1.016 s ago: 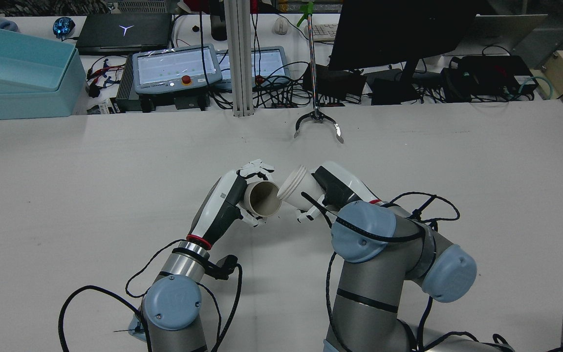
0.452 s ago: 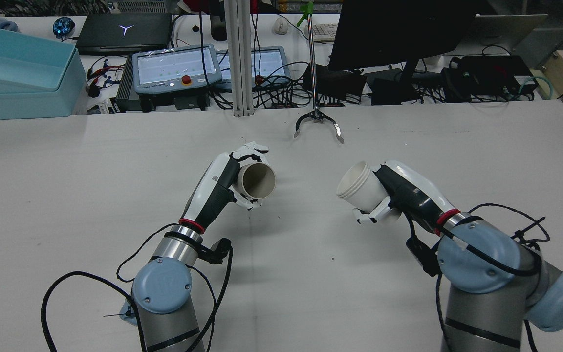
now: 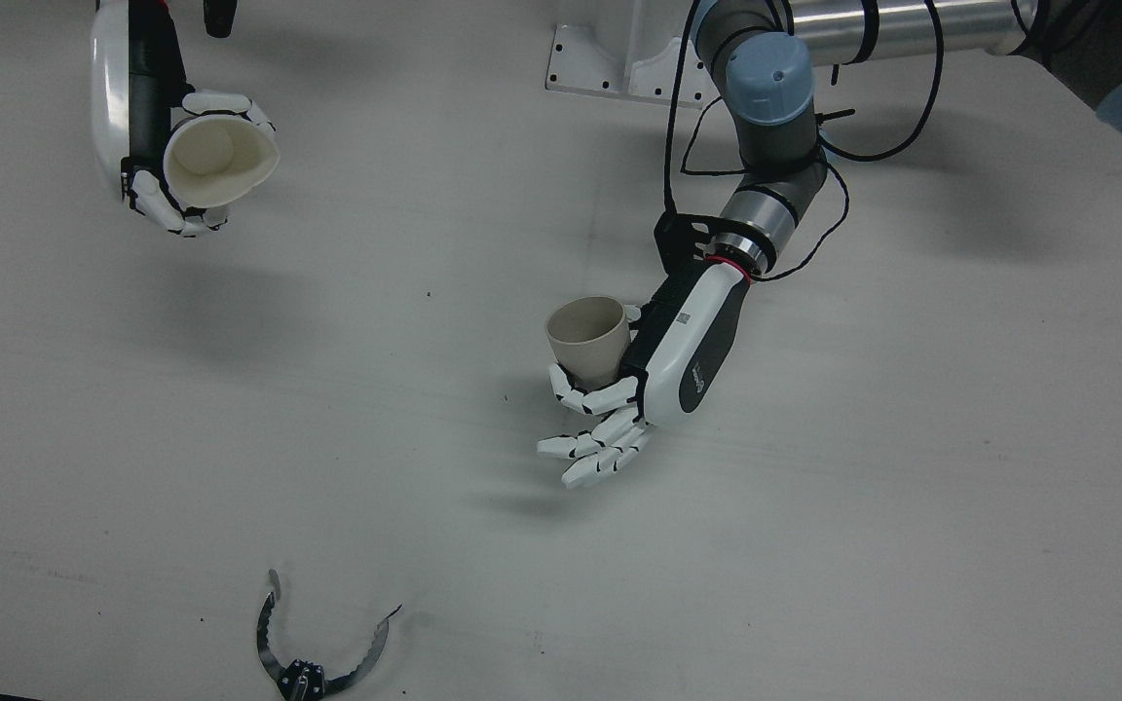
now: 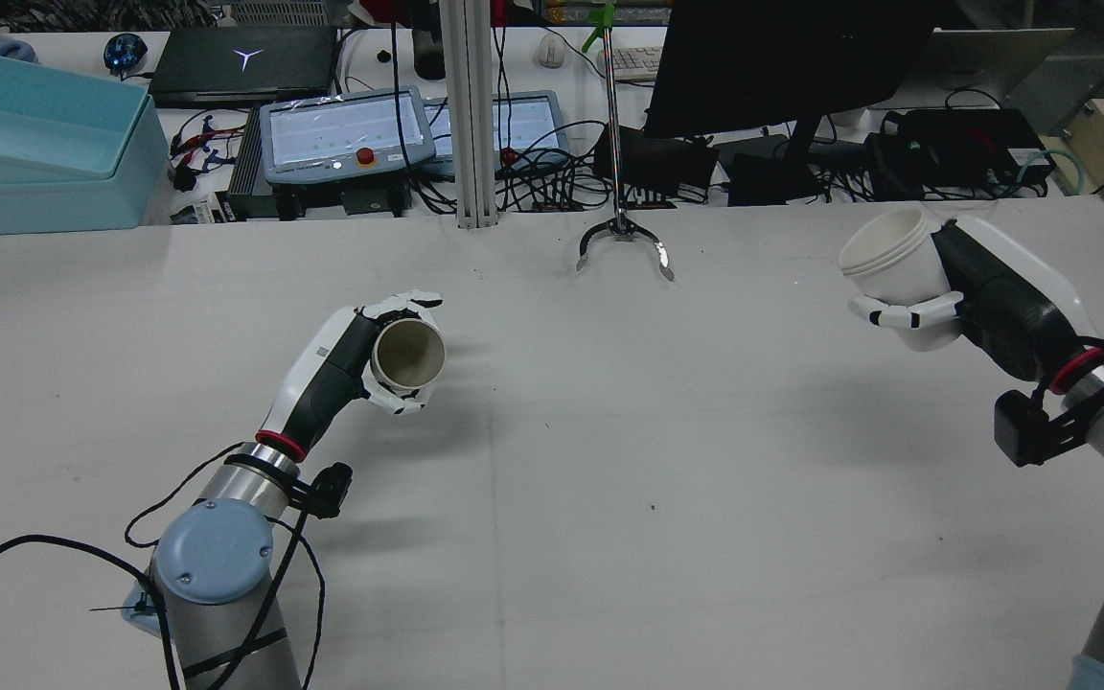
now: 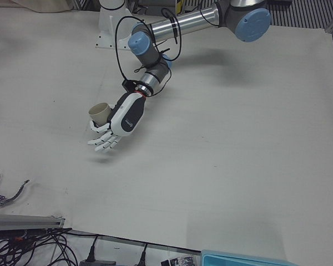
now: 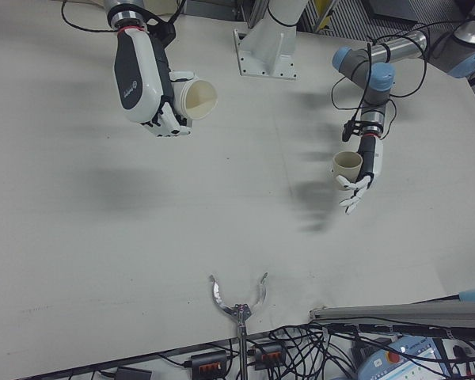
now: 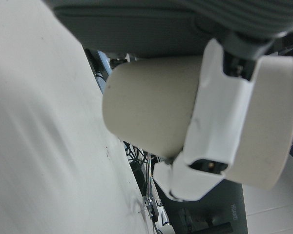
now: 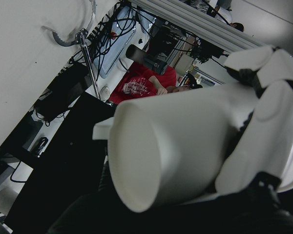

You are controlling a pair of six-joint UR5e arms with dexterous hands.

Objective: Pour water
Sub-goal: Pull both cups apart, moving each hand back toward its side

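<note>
Separating the two cups is the wide desk: beige cup clasped in left hand, white cup clasped, tilted, in right hand.

In the rear view, the left hand with its cup is over the left half of the table, and the right hand with its cup is near the far right edge, the two well apart. A grabber tool lies at the table's far edge, between them. Behind the table are a bin at far left and a monitor right of centre.

front view straight down, rear view high behind, both sharing white table, hand views close-up
</note>
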